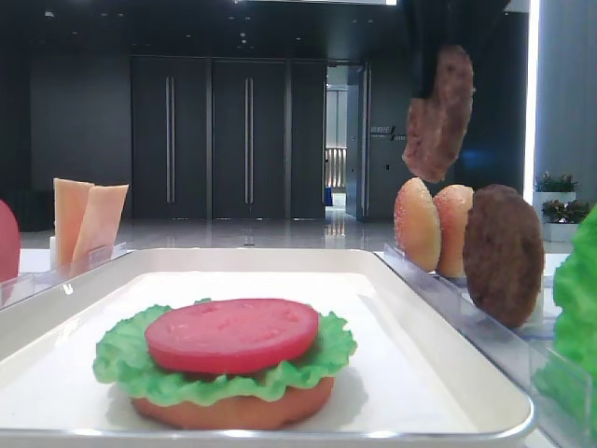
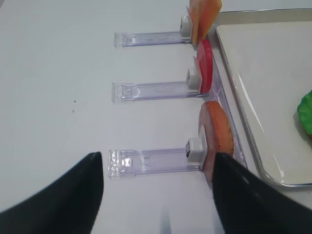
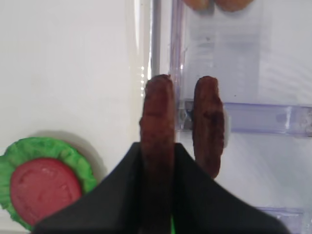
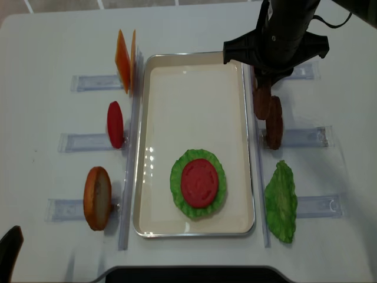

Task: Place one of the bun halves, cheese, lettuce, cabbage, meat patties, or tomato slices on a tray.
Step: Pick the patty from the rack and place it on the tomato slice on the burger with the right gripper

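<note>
Your right gripper (image 3: 157, 195) was closed on one meat patty (image 3: 157, 126), held on edge well above the tray (image 4: 194, 76) rim so it could go onto the tomato slice (image 4: 200, 181); your left gripper (image 2: 158, 195) stood wide, empty.

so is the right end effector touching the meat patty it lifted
Touching. The right wrist view shows the right end effector shut on the meat patty, which stands edge-up between its fingers.

Clear plastic slotted holders (image 4: 88, 82) lie in rows on the white tabletop (image 4: 47, 41); dark double doors (image 1: 210, 140) stand behind.
</note>
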Robot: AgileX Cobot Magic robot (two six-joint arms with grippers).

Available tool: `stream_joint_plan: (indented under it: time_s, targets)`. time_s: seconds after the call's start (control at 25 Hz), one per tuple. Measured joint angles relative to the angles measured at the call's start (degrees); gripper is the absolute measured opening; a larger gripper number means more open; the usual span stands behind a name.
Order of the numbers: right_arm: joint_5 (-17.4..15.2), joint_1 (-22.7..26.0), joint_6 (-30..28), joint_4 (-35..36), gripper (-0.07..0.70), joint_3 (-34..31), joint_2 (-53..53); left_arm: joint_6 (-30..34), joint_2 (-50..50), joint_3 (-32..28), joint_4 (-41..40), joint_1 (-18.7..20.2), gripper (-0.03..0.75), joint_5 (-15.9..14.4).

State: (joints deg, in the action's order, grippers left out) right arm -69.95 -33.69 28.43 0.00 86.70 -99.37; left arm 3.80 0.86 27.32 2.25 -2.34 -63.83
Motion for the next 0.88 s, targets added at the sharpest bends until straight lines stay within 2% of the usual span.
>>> stream_joint_plan:
  time_s: [0.28,0.36,0.44,0.56,0.68,0.88]
  targets:
    - [-0.1,-2.1,-2.9,4.2,0.109,-0.2,2.8,0.0,0.0,0.0,0.0,0.0,0.535,0.0]
    - [1.2,-3.4,-3.0,4.8,0.109,-1.6,3.8,0.0,0.0,0.0,0.0,0.0,0.535,0.0]
    - [3.8,-4.5,-3.9,6.5,0.109,-4.4,4.5,0.0,0.0,0.0,0.0,0.0,0.535,0.0]
    - [8.4,-5.0,-7.4,13.0,0.109,-9.3,5.1,0.0,0.0,0.0,0.0,0.0,0.535,0.0]
    - [13.7,-5.0,-12.7,19.8,0.109,-13.7,5.9,0.0,0.0,0.0,0.0,0.0,0.535,0.0]
    - [21.2,-5.0,-25.0,33.8,0.109,-19.9,6.3,0.0,0.0,0.0,0.0,0.0,0.535,0.0]
